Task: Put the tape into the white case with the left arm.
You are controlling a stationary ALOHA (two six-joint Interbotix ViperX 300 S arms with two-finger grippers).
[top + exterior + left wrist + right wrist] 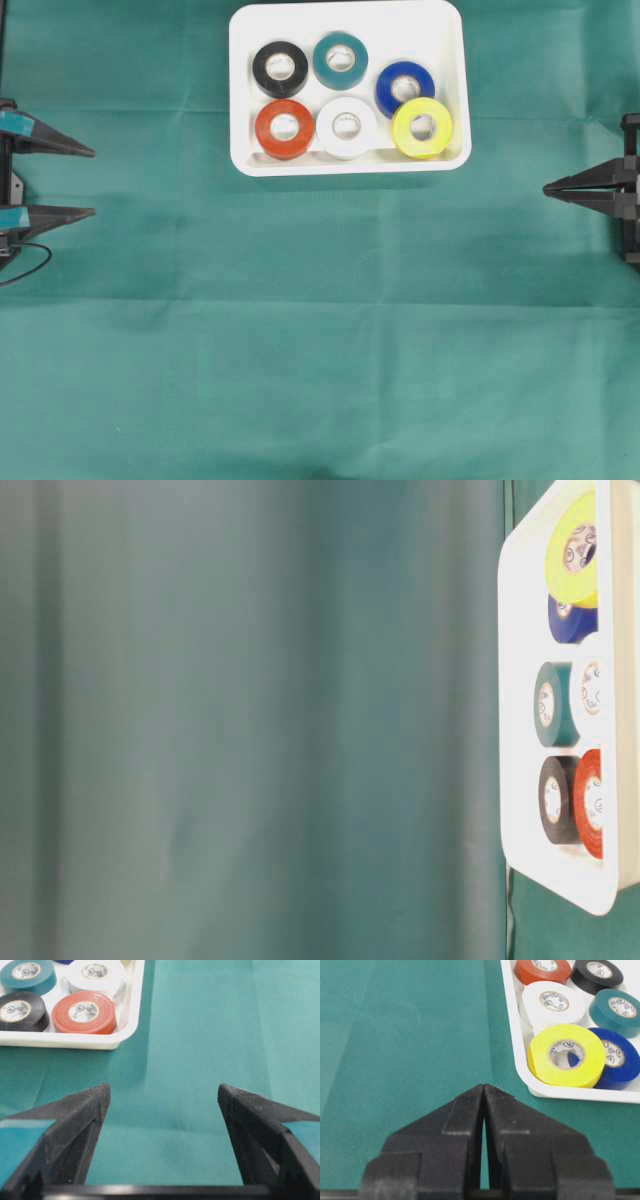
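Note:
The white case [400,30] sits at the back middle of the table and holds several tape rolls: black [280,68], teal [340,60], blue [404,88], red [285,128], white [346,126] and yellow [422,128]. My left gripper [92,182], with teal bands, rests at the left edge, open, with only cloth between its fingers [164,1089]. In the left wrist view the case [75,1040] lies ahead to the left. At the right edge my all-black right gripper [548,190] is shut and empty [484,1086], with the case's corner [560,1092] to its right.
A green cloth [320,350] covers the whole table. A thin black cable [30,262] loops by the left arm's base. In the table-level view the case [515,680] shows at the right edge.

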